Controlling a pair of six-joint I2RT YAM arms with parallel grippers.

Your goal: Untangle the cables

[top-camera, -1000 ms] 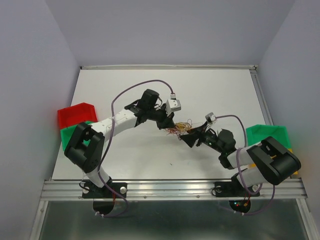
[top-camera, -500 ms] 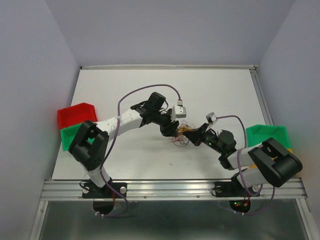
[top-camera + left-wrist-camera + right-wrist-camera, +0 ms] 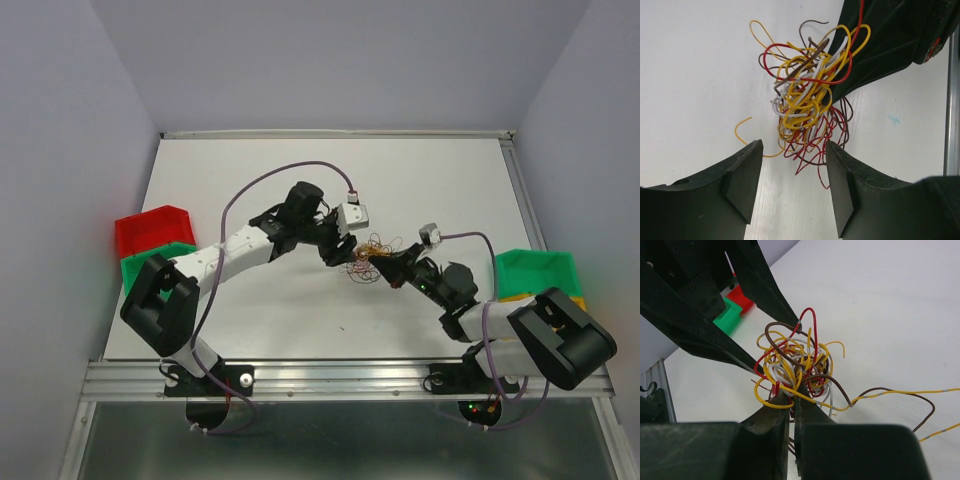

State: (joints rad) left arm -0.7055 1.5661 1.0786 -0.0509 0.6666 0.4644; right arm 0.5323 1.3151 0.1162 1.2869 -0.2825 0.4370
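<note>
The cables (image 3: 370,256) hang as one tight knot from the right gripper above the middle of the white table (image 3: 430,180), between the two arms, with yellow, red, brown and white strands looped through each other. The left gripper (image 3: 346,256) sits just beside the knot on its left, and the left wrist view shows its jaws standing well apart (image 3: 794,150), with the lowest red loops and a loose yellow strand of the cables (image 3: 805,100) reaching into the gap between them and neither finger pressing on a wire. The right gripper (image 3: 386,266) meets the knot from the opposite side; in its own view its fingers are drawn together (image 3: 790,399), pinching a few strands at the bottom edge of the cables (image 3: 795,365). A long yellow and brown strand trails away to the right across the table. A red bin (image 3: 150,228) and a left green bin (image 3: 132,270) sit at the table's left edge, well apart from the knot, and a right green bin (image 3: 535,268) sits at the right edge.
</note>
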